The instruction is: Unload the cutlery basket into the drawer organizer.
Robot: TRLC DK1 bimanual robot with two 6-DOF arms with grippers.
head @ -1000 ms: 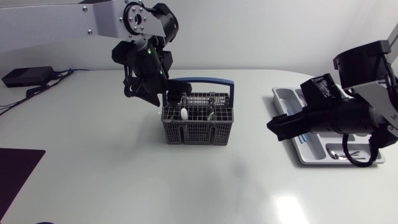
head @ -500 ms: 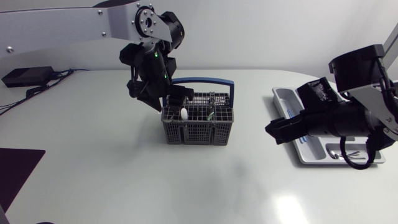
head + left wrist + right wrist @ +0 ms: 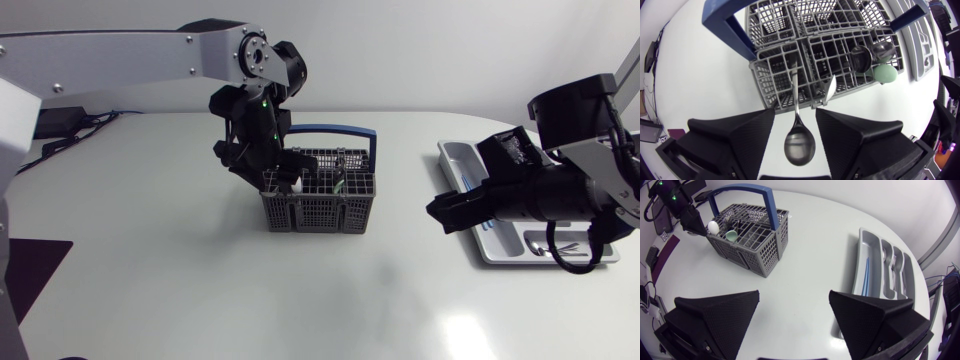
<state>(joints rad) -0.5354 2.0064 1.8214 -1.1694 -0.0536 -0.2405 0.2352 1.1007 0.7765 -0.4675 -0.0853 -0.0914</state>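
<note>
Descending onto the cutlery basket (image 3: 318,205): left hand (image 3: 795,117) has swung in and dropped over its left end | fingers apart astride an upright spoon (image 3: 799,145), bowl up, unclamped | right hand (image 3: 794,296) spread, idle well right of the basket by the drawer organizer (image 3: 860,255) | grasp likely next.

Bright overhead light, soft shadows (glare on table (image 3: 462,336)).

Table (image 3: 180,290): 1, white, glossy. Black box (image 3: 62,120): 1, far left, partly hidden. Cables (image 3: 58,143): dark, just beside the box. Mat (image 3: 25,270): 1, dark maroon, near left edge.
</note>
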